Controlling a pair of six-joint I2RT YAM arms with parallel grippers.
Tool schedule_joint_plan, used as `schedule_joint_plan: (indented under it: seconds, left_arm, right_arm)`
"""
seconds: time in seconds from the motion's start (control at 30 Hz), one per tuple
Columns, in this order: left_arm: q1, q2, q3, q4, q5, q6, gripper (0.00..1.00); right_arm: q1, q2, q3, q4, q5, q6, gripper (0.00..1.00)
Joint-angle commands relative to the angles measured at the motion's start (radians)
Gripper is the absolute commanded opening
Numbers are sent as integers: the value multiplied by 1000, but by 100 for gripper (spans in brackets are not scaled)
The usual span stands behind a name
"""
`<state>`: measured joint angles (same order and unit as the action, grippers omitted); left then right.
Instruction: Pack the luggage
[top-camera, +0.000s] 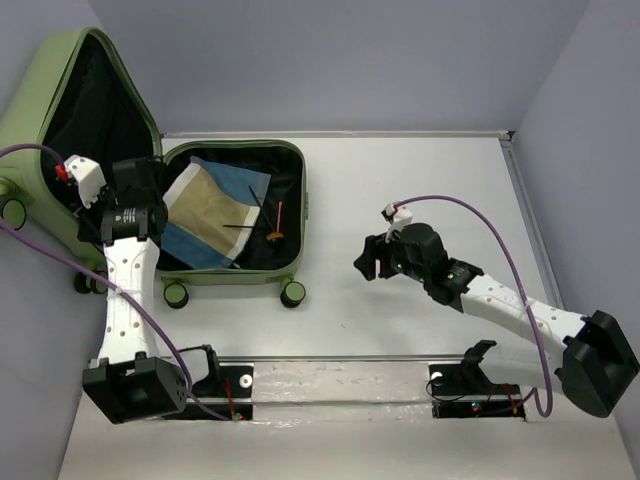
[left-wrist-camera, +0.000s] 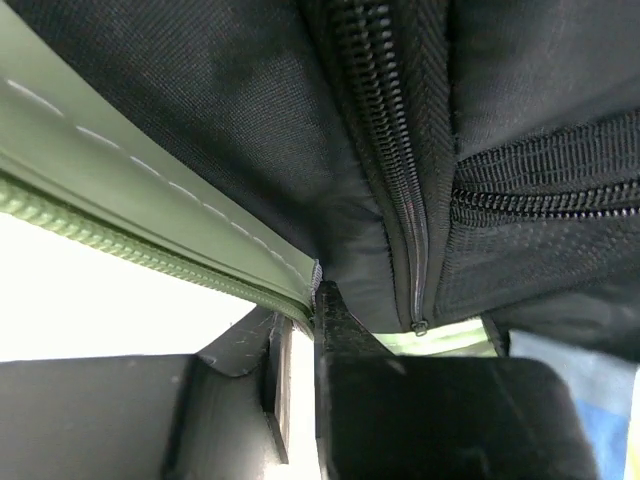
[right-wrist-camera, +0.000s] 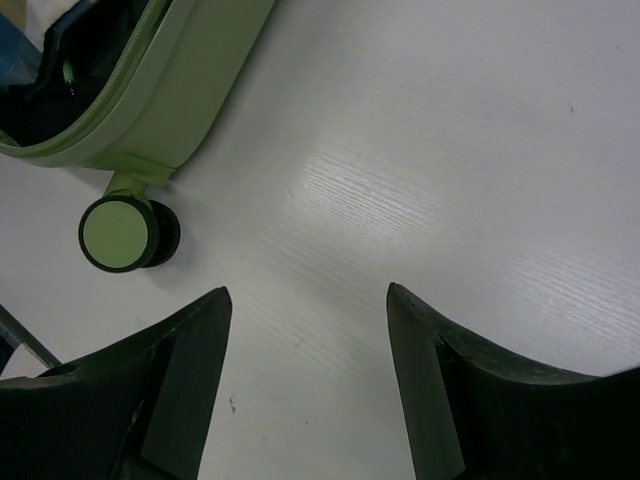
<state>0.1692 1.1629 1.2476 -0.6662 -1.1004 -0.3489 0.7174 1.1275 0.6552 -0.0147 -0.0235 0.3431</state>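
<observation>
You are working in a robot lab cell: a bare white table (top-camera: 400, 330) boxed in by plain grey panels (top-camera: 350, 60) far, left and right, the left arm (top-camera: 125, 300) and right arm (top-camera: 500, 295) bolted to a metal rail (top-camera: 340, 385) at the near edge, purple cables (top-camera: 500, 250) trailing.
</observation>
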Motion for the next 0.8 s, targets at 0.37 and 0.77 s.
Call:
schedule_joint_plan:
  seconds: [0.37,0.77]
  left_arm:
    - [-491,-184,-180,162,-216,226,6]
    - [-715,-381,-246,166,100,297,6]
  right_arm:
    - [-3,57,93,44,-56,111,73]
    - [-3,222,198,114,-50,274,73]
